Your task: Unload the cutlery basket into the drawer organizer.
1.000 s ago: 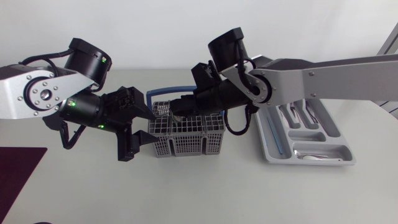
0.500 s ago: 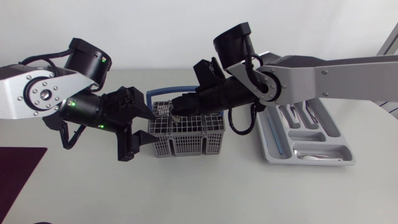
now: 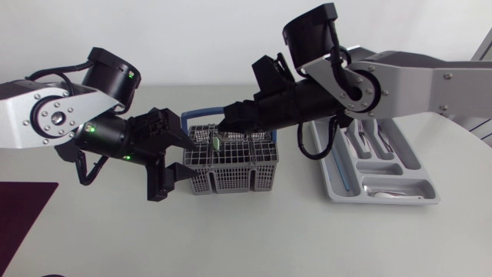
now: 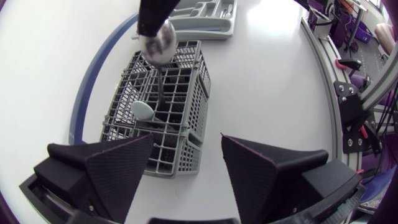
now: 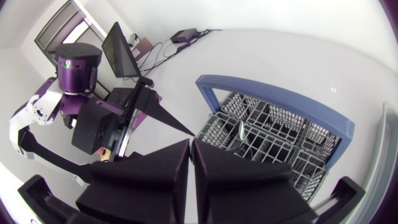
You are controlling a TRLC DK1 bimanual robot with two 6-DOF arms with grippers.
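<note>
- Our right pincer [image 5: 189,144] has its two fingers pressed together. The left wrist view shows it pinching a spoon [image 4: 160,47] by the round end, just above the cutlery basket [image 4: 183,93].
- The spoon's thin handle hangs down into one of the basket's slots. We think the step now is lifting it out.
- To do this well, we should lift straight up until the handle's tip is above the rim. If we go sideways too soon, the handle can catch on the grid and tip the basket.
- We hold a smooth, round part, so the spoon may slip or swing. Slow is best.
- Our left pincer [image 4: 186,140] is wide apart, with the basket's near corner between its fingers. It is not clamped on anything. It can stop the basket from sliding.
- Another spoon [image 4: 143,111] lies in the basket, close to the handle of ours.
- The drawer organizer [image 3: 384,201] sits on the table just beside the basket, on our right arm's side. It already has cutlery in it. We cannot tell which part is for spoons.
- The spoons are shiny metal, hard and slippery.
- The basket is grey plastic, a light box made of little squares, with a curved blue handle [image 3: 211,113].
- The organizer is pale grey plastic with long, smooth troughs.
- Our fingers are dull black wedges.
</note>
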